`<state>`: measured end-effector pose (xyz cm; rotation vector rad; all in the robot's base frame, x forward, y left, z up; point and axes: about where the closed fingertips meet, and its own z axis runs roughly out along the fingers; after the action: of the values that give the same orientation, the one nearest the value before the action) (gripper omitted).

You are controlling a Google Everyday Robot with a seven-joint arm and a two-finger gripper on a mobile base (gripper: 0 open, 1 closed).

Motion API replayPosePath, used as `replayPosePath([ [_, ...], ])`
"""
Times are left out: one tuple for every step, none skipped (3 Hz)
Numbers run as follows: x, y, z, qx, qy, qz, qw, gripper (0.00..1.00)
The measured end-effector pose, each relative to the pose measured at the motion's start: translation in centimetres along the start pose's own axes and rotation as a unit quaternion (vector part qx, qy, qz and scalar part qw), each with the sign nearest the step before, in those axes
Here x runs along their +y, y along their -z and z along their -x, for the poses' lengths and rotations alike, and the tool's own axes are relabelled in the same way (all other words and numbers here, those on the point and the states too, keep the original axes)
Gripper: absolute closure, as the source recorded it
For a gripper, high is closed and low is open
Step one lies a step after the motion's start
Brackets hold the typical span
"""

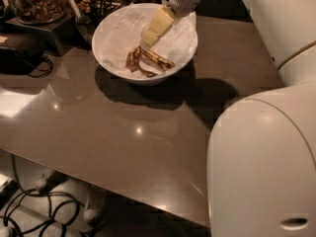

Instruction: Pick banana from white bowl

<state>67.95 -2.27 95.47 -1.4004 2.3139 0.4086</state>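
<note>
The white bowl (113,31) stands at the far side of the brown table, lined with crumpled white paper. A brown banana (154,59) peel lies in its bottom, its strips spread out. My gripper (146,42) reaches down towards the bowl from the upper right, its pale tip still well above the banana peel. My white arm fills the right side of the view.
A clear jar of brown nuts (37,1) stands on a dark stand at the far left. A black device with a cable (19,53) lies beside it. Cables (34,216) lie on the floor below the table's front edge (98,181).
</note>
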Motion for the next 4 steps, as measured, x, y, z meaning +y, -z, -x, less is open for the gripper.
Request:
replayPosePath([
  [-0.4,-1.2,0.0,0.014,-0.011,-0.004,0.9998,0.17],
  [-0.9,-2.5,-0.3,0.028,-0.024,-0.007,0.9993,0.26],
  [-1.6,-3.5,-1.0,0.041,-0.04,-0.011,0.9983,0.29],
  [-2.7,-4.3,-1.8,0.05,-0.055,-0.016,0.9971,0.32],
])
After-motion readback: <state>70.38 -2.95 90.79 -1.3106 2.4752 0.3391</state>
